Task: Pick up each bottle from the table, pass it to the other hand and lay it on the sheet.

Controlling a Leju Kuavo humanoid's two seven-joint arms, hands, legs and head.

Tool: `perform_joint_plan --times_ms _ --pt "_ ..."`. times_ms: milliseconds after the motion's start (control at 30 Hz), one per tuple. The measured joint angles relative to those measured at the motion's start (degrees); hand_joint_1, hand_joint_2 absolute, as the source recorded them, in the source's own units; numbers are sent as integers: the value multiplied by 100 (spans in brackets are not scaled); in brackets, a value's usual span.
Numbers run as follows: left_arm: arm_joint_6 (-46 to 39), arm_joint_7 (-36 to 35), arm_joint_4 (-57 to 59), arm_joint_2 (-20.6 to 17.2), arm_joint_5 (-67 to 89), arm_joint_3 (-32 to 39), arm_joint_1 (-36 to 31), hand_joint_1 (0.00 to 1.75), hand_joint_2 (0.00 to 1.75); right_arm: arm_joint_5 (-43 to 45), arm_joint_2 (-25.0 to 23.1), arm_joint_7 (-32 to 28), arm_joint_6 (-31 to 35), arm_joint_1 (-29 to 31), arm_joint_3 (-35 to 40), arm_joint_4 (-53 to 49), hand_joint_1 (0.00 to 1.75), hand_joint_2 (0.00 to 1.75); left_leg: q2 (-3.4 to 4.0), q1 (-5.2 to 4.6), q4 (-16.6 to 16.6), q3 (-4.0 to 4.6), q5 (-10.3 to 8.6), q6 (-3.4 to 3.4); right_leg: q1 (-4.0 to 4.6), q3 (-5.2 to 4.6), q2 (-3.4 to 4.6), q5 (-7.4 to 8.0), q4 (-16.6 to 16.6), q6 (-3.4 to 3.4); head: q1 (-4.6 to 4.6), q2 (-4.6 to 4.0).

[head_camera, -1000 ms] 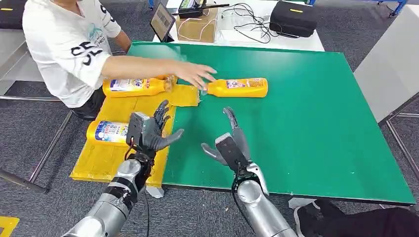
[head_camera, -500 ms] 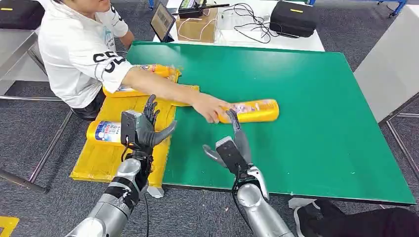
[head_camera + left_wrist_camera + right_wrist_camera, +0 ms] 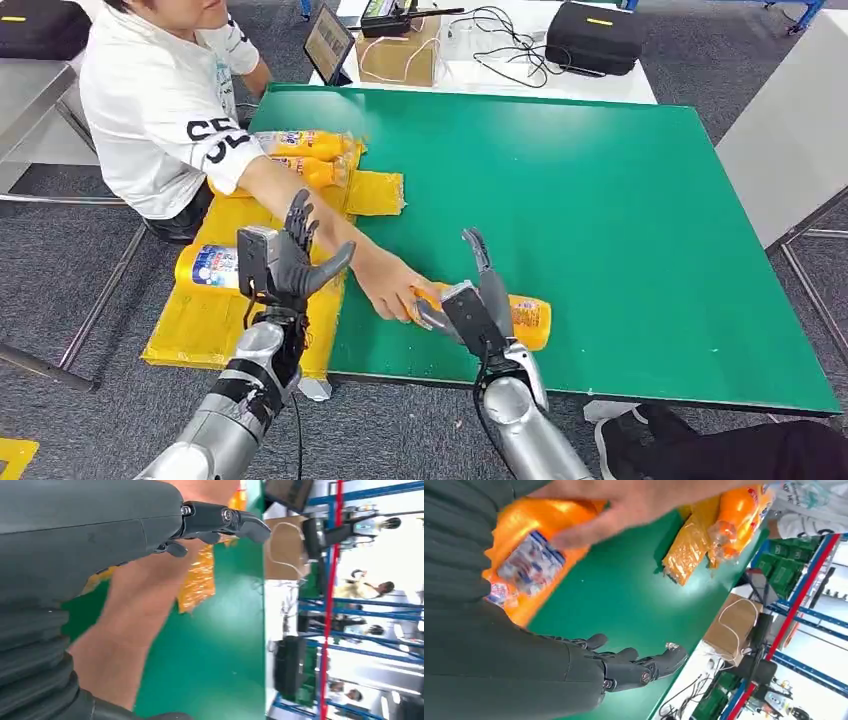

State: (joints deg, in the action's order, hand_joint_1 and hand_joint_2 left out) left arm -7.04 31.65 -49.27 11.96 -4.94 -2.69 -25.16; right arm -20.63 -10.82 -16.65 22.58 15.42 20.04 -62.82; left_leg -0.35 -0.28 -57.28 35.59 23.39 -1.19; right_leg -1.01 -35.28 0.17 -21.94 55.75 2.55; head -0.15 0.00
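Note:
An orange bottle (image 3: 527, 320) lies on the green table (image 3: 620, 200) near its front edge. A person's hand (image 3: 392, 290) grips its neck end. My right hand (image 3: 478, 300) hovers right over that bottle, fingers straight and apart, holding nothing. The right wrist view has the bottle (image 3: 524, 555) close to my palm, the person's hand (image 3: 624, 500) on it and my fingers (image 3: 634, 667) stretched away from it. My left hand (image 3: 285, 262) is raised over the yellow sheet (image 3: 200, 325), fingers spread. Another bottle (image 3: 212, 266) lies on the sheet beside it, and two more bottles (image 3: 300, 145) lie at the sheet's far end.
The person sits at the table's far left corner, their arm (image 3: 300, 205) crossing the sheet just past my left hand. A second table behind holds a tablet (image 3: 328, 42), a cardboard box (image 3: 400, 55), cables and a black case (image 3: 592, 35). A grey panel (image 3: 790, 130) stands at the right.
The person has dragged the orange bottle from mid-table to the front edge, under my right hand. My left hand has risen slightly. Two bottles still lie at the sheet's far end.

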Motion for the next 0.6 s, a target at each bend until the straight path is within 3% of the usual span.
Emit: perform_joint_plan --times_ms 600 --pt "256 -48 -240 0 -24 0 119 0 175 -787 230 564 -133 29 -35 232 0 175 -1 0 0 1 0 0 0 0 0 0 0 0 0 0"
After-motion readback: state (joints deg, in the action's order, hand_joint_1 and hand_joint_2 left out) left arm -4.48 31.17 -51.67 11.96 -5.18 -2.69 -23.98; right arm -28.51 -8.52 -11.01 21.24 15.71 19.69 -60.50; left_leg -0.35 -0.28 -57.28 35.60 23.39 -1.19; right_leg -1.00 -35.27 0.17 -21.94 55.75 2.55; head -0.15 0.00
